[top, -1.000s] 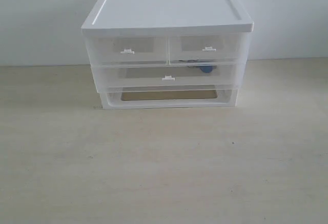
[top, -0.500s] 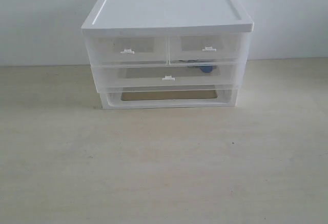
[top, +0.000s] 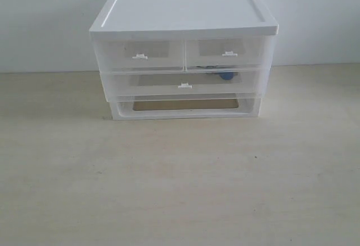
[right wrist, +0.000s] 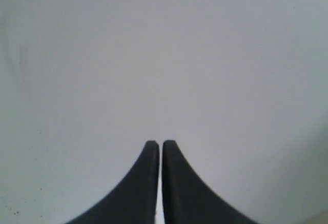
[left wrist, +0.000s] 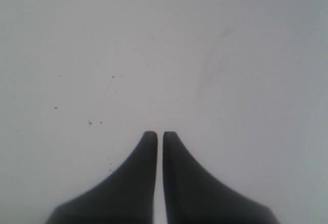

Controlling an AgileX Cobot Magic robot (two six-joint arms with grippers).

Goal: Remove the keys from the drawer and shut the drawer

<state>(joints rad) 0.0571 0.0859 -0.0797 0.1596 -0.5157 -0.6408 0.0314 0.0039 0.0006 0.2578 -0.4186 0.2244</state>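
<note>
In the exterior view a white-topped plastic unit (top: pixel 183 9) stands at the back of the table. Its wide translucent drawer (top: pixel 152 83) sits pushed in, with a small white tab handle (top: pixel 184 85) at its centre. Through the drawer front a round blue fob of the keys (top: pixel 226 76) shows right of the handle; the metal keys are blurred behind the plastic. Neither arm appears in the exterior view. My left gripper (left wrist: pixel 160 133) is shut with nothing held, facing a bare pale wall. My right gripper (right wrist: pixel 160 143) is shut too, also holding nothing.
Two half-width drawers (top: pixel 140 54) (top: pixel 228 52) sit above the wide one, and an open white base frame (top: pixel 185 111) lies below it. The pale wooden table (top: pixel 180 189) stretches in front of the unit. A white wall stands behind.
</note>
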